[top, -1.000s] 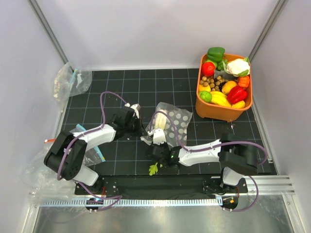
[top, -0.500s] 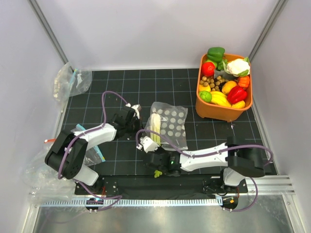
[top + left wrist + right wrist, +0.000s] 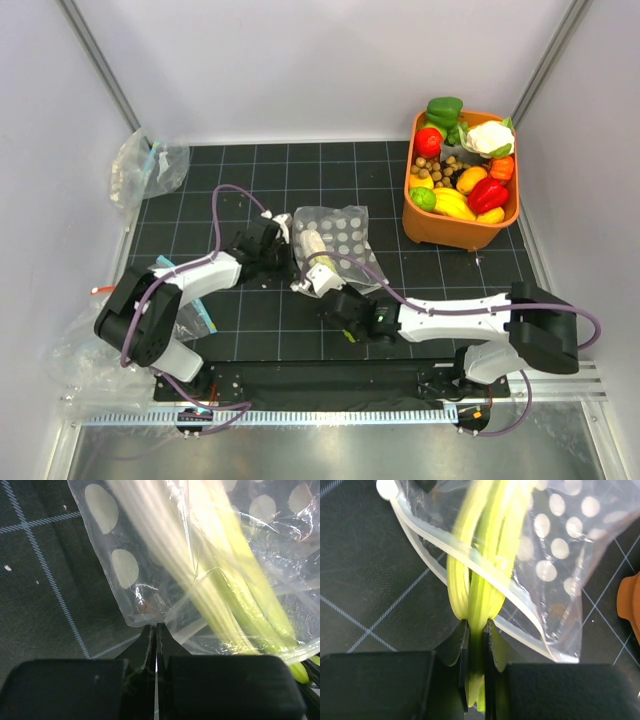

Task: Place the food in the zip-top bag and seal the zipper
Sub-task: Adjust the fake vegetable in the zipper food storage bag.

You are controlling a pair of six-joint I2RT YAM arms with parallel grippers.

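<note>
Two grippers near the middle of the table [image 3: 250,180], left gripper [image 3: 156,627] pinched tight, it seems on the dotted zip-top bag [image 3: 115,565] corner, right gripper [image 3: 476,630] squeezing the celery stalk [image 3: 485,555], stalk partly inside the bag.

Celery and bag, only partly readable.
In the right wrist view, the long pale-green celery stalk [image 3: 492,525] was smeared by blur toward 12 o'clock and cut off at that edge. Its lower end was held between the fingers of the right gripper [image 3: 476,626]. In the left wrist view, the clear white-dotted plastic zip-top bag [image 3: 125,570] was cut off at 12 and 3 o'clock. From overhead, the stalk's near end poked out from under the right gripper.
</note>
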